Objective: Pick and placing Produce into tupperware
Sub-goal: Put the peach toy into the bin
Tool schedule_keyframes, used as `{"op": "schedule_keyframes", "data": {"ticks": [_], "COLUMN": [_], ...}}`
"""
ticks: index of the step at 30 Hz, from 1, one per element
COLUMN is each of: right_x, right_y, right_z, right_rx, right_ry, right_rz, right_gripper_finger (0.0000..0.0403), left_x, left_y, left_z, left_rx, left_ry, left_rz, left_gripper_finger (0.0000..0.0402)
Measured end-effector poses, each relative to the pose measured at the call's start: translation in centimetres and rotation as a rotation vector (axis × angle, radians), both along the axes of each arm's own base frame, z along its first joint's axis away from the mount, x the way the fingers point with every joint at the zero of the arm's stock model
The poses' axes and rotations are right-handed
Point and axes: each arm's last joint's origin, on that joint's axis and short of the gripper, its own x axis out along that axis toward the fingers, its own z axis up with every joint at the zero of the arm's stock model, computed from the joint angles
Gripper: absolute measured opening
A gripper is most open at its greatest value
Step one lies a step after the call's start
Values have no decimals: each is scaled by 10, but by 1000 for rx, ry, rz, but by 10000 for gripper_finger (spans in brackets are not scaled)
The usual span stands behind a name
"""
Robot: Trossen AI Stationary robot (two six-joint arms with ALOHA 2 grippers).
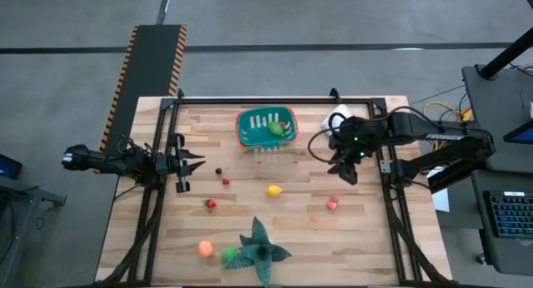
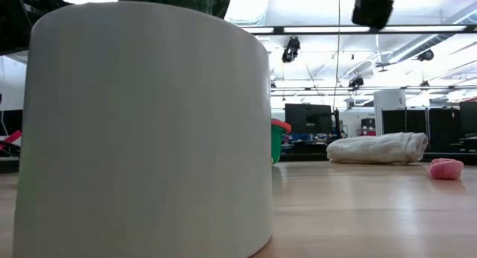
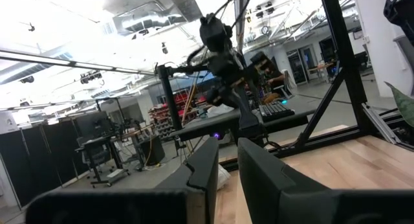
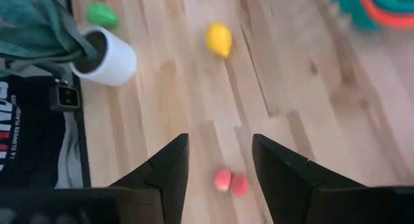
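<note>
the table (image 1: 291, 238) carries the tub (image 1: 266, 126) at its far middle, with a green piece (image 1: 275, 128) and a red one already inside, and the rest of the produce is scattered nearer: a yellow piece (image 1: 273, 190) at centre, a pink piece (image 1: 332, 203) to its right, two red pieces (image 1: 226, 181) and (image 1: 211, 204) left of centre, a small dark one (image 1: 219, 170) just beyond them, and an orange piece (image 1: 205, 248) and a green one (image 1: 229, 255) by the leafy plant (image 1: 260, 250) at the near edge. the right gripper (image 1: 346, 167) hangs over the right side of the table, its jaws parted about halfway and holding nothing; its wrist view looks down between the two fingers (image 4: 169, 166) at the pink piece (image 4: 229, 182), with the yellow piece (image 4: 219, 39) farther on. the step in hand looks like a reach for the pink piece. to do it well, the arm should come nearer along the table until the piece sits centred between the fingers, descend straight, and shut only once the tips are level with its middle, since a small rounded toy will likely squirt out of an off-centre pinch. then lift clear before swinging left and far to the tub, and release low inside the rim so it does not bounce out. the left gripper (image 1: 185, 163) waits at the left edge, its fingers (image 3: 206, 166) nearly closed on nothing.
</note>
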Motion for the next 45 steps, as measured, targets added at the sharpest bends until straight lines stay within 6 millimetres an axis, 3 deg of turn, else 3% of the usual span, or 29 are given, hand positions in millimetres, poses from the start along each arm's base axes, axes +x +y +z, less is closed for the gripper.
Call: {"op": "schedule_keyframes", "data": {"ticks": [22, 36, 45], "right_x": [-19, -16, -19], "right_y": [13, 28, 34], "right_z": [-90, -120, -123], "right_rx": [65, 48, 27], "right_ry": [389, 350, 330], "right_rz": [-142, -239, -562], "right_gripper_finger": [141, 130, 130], "left_x": [0, 0, 0], "left_y": [0, 0, 0], "left_z": [0, 0, 0], "left_rx": [0, 0, 0], "left_ry": [0, 0, 0], "left_rz": [0, 0, 0], "left_gripper_finger": [46, 46, 46]}}
